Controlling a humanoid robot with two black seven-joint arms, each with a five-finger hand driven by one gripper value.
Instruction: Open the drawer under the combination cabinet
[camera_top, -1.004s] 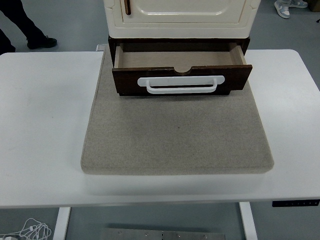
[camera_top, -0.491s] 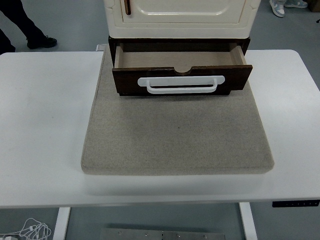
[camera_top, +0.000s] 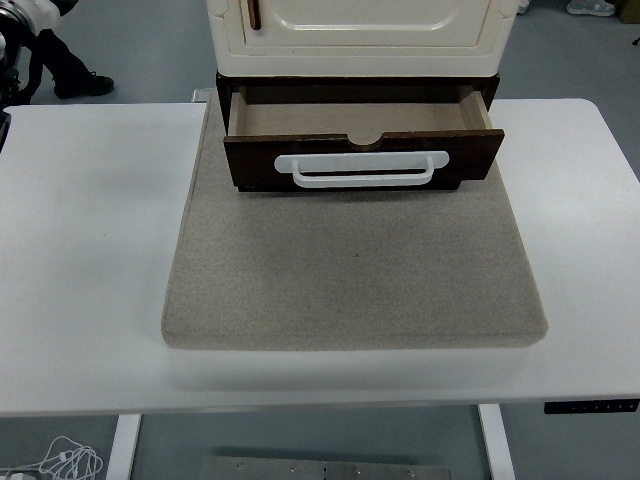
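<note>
At the far left top corner a person's dark trouser leg and shoe (camera_top: 70, 80) stand on the grey floor beyond the table, with a blurred white and dark shape (camera_top: 22, 20) in front of them that is too unclear to identify; neither robot hand is in sight, so whether their fingers are released or clenched cannot be told. The white table (camera_top: 80, 250) spans the whole width, its near edge along the bottom, and a coil of white cable (camera_top: 62, 462) lies on the floor beneath its left side. A beige felt mat (camera_top: 350, 280) lies on the middle of the table. At the mat's far end stands the cream combination cabinet (camera_top: 360, 40), and under it the dark brown drawer (camera_top: 365, 160) is pulled out toward the near edge, its light bare interior showing. A white bar handle (camera_top: 362, 168) runs across the drawer front. At the lower right, a black control panel (camera_top: 590, 406) sits on the table's front edge
</note>
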